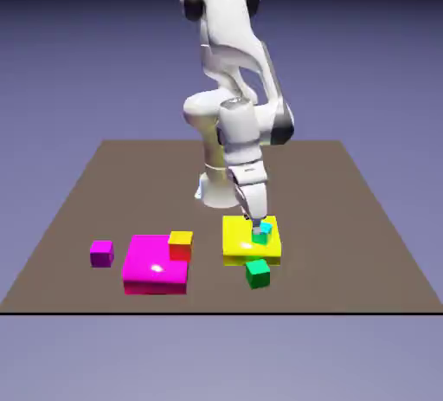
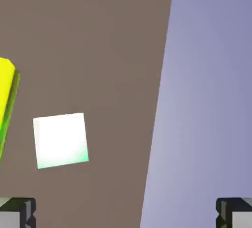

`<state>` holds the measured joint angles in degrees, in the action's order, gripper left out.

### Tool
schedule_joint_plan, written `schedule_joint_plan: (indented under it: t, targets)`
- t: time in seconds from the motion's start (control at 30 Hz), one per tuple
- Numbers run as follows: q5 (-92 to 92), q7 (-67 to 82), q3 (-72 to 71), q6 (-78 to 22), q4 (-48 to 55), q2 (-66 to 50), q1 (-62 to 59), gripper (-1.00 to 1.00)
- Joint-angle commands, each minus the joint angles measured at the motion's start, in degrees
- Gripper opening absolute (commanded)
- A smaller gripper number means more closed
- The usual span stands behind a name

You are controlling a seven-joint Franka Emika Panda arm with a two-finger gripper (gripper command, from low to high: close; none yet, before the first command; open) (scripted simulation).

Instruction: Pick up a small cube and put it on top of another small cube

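Plainly | small cube (image 1: 258,274): nearly white, faintly green lower edge | end effector (image 2: 126,213): open

Bright glare — green cube (image 2: 61,141) nearly white

A green cube (image 1: 258,274) sits near the yellow slab (image 1: 238,259).

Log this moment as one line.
end effector: open, empty | green cube: on table, beside yellow slab | cyan cube: on yellow slab
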<state>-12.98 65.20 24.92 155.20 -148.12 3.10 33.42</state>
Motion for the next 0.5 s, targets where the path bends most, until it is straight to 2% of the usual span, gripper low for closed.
schedule_joint_plan:
  t: [0.0,0.47]
  targets:
    - [-0.3,2.5,0.58,-0.44,0.3,-0.69,0.68,0.0]
    - [-4.51,37.38,8.65,-6.53,4.47,-10.26,11.26,0.0]
